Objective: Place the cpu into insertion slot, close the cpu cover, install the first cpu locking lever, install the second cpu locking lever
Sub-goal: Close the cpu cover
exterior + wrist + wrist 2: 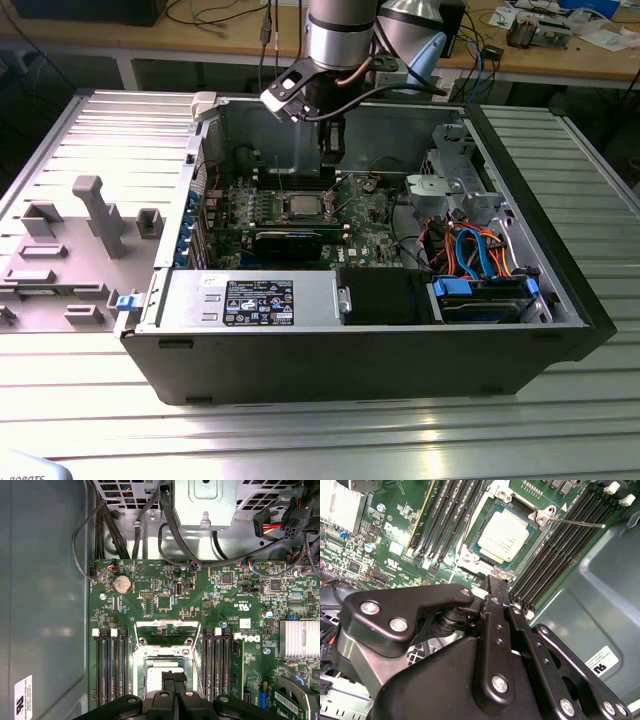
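Note:
The cpu (506, 534) lies flat in the insertion slot (485, 555) on the green motherboard (370, 235), its silver top bare. The cpu cover (167, 626) stands raised at one side of the socket, its window showing board behind it. A thin wire locking lever (580, 523) sticks out free beside the socket. My gripper (173, 676) hangs just above the cpu (159, 677) with its black fingers shut together and nothing between them. In the exterior view the gripper (330, 150) is inside the open case, behind the cpu (300, 205).
Black memory slots (111, 665) flank the socket. A finned heatsink (299, 639) and loose cables (170, 535) lie close by. The case's walls (520, 190), a drive bay with orange and blue cables (470, 245) and a power supply (250, 297) ring the board. Grey fixtures (95, 215) stand outside.

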`<state>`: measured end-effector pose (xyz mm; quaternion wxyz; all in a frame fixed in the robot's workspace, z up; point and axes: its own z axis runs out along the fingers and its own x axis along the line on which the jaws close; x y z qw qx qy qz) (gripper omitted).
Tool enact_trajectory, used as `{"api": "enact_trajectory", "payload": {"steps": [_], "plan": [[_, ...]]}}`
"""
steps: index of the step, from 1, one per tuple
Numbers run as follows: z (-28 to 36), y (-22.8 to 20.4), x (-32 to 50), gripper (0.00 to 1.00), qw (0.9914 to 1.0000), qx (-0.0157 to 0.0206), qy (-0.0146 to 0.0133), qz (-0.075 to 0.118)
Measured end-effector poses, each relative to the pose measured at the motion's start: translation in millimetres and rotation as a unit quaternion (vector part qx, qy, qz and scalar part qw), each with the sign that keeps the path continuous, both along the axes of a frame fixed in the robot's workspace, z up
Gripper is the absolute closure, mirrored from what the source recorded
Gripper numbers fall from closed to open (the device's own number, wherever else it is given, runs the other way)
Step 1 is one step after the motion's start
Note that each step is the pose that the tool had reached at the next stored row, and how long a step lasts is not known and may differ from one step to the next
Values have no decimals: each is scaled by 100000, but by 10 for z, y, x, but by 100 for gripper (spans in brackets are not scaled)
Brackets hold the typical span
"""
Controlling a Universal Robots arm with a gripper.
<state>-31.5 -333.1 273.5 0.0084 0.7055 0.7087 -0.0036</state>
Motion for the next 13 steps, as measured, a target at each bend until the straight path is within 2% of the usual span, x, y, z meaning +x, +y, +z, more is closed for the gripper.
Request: {"api": "enact_trajectory", "payload": {"steps": [6,13], "plan": [[0,1,51,89,100000,-1,0,-10],[0,2,154,89,100000,-2,-1,-10]]}}
